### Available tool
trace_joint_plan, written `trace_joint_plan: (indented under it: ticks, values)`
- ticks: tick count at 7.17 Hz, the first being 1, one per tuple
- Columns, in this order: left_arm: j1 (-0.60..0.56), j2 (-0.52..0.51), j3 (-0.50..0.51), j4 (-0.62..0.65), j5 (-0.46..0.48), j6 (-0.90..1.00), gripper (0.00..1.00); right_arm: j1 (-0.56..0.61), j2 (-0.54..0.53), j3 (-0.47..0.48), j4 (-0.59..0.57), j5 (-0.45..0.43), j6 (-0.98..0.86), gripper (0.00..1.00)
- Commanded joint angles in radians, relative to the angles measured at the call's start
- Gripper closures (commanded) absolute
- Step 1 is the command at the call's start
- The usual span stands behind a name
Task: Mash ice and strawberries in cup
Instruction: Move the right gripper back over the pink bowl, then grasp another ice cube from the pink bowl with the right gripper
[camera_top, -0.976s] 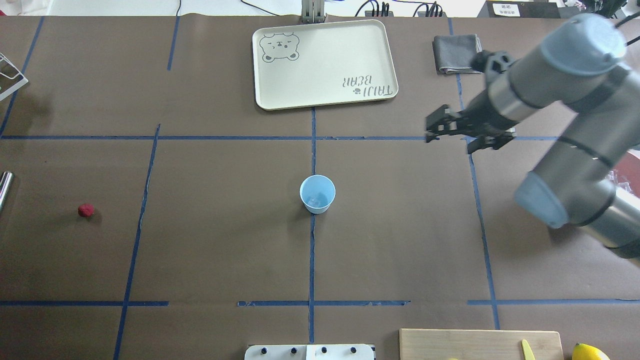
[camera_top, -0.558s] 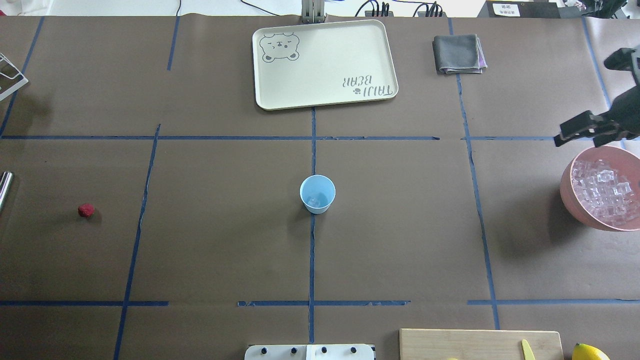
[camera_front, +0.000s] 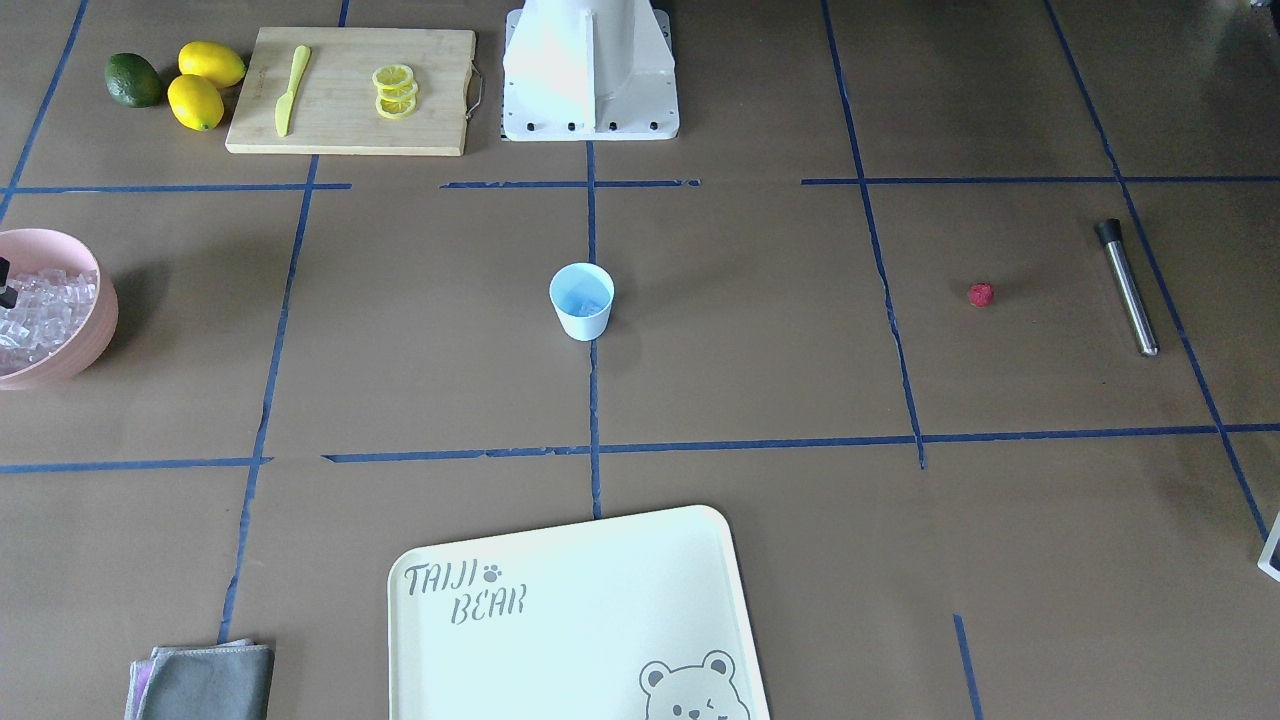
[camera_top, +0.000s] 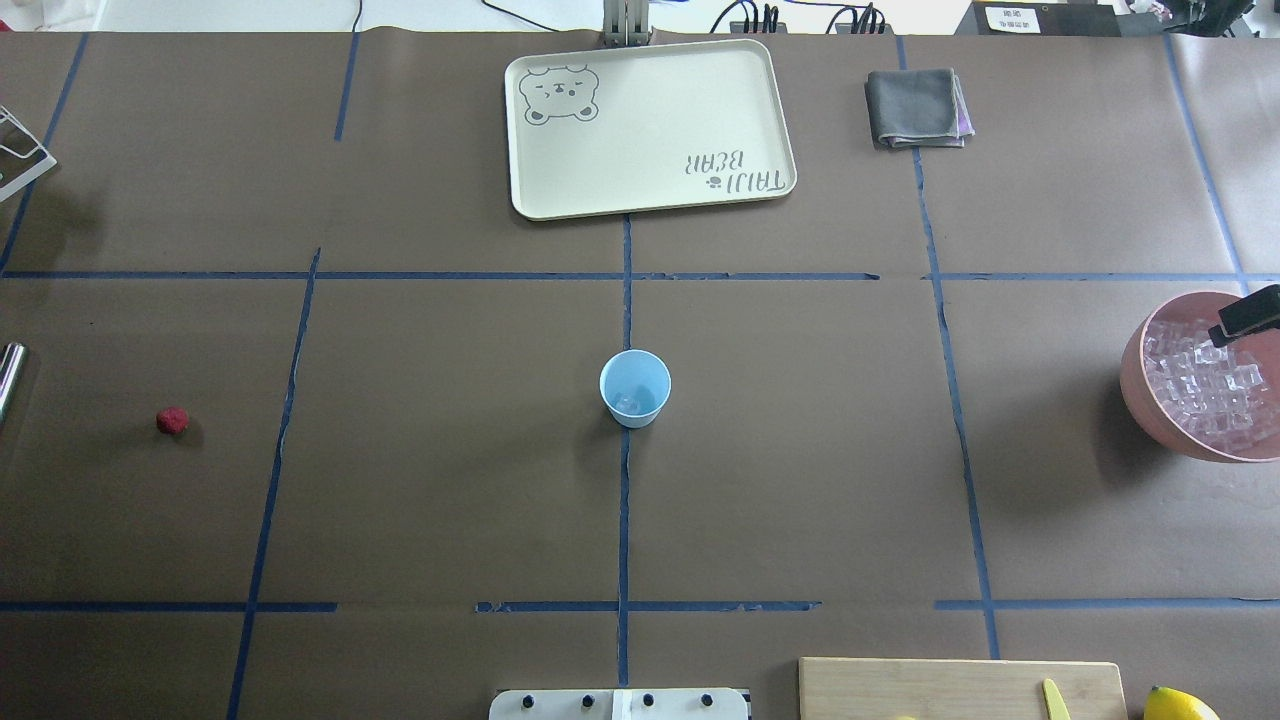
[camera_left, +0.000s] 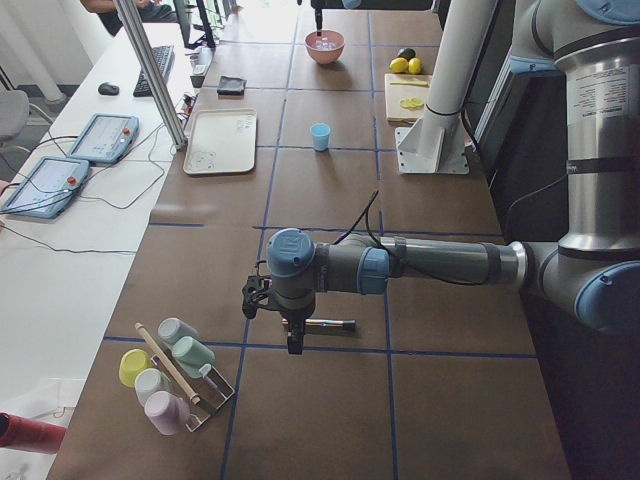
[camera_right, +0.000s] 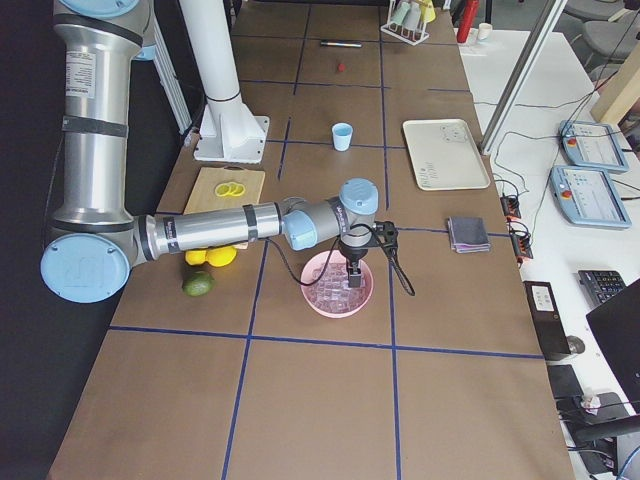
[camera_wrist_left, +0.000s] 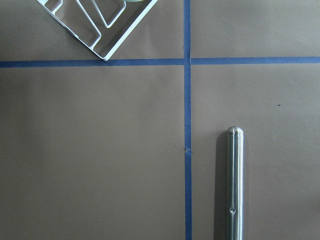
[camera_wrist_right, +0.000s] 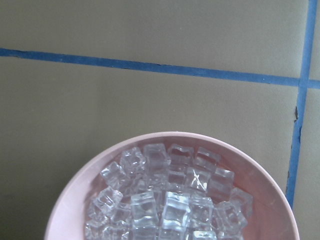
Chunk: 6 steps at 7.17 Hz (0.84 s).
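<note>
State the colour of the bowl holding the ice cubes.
Pale pink bowl, clearest in the right wrist-mounted view.

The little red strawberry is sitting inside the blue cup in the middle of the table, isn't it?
Not quite. The blue cup does stand in the middle of the table, but the strawberry is not in it. It lies on the bare table far off toward the robot's left side, well apart from the cup. The overhead exterior view shows this plainly.

Cup (camera_top: 635, 388) mouth open to approach from above and every side (bare table (camera_top: 450, 470) around it). Tray (camera_top: 650, 130), berry (camera_top: 172, 420), bowl (camera_top: 1138, 392) sit well apart; steel rod (camera_front: 1128, 292) lies near berry's outer side.
</note>
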Motion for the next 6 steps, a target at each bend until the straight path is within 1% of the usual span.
trace_joint_plan:
  ticks: [1, 2, 4, 5, 6]
  values:
    - [0.000, 0.005, -0.002, 0.000, 0.000, 0.000, 0.00, -0.053, -0.001, -0.022, 0.001, -0.003, 0.033, 0.02]
    - [0.000, 0.005, -0.003, -0.001, 0.000, 0.000, 0.00, -0.078, 0.003, -0.023, 0.002, -0.009, 0.084, 0.02]
    - [0.000, 0.005, -0.003, -0.001, 0.000, 0.000, 0.00, -0.080, -0.013, -0.029, 0.004, -0.010, 0.077, 0.06]
    - [0.000, 0.005, -0.003, -0.001, 0.000, 0.000, 0.00, -0.080, -0.014, -0.034, 0.002, -0.039, 0.076, 0.07]
    - [-0.001, 0.005, -0.003, -0.001, 0.000, 0.000, 0.00, -0.080, -0.016, -0.060, 0.011, -0.052, 0.074, 0.08]
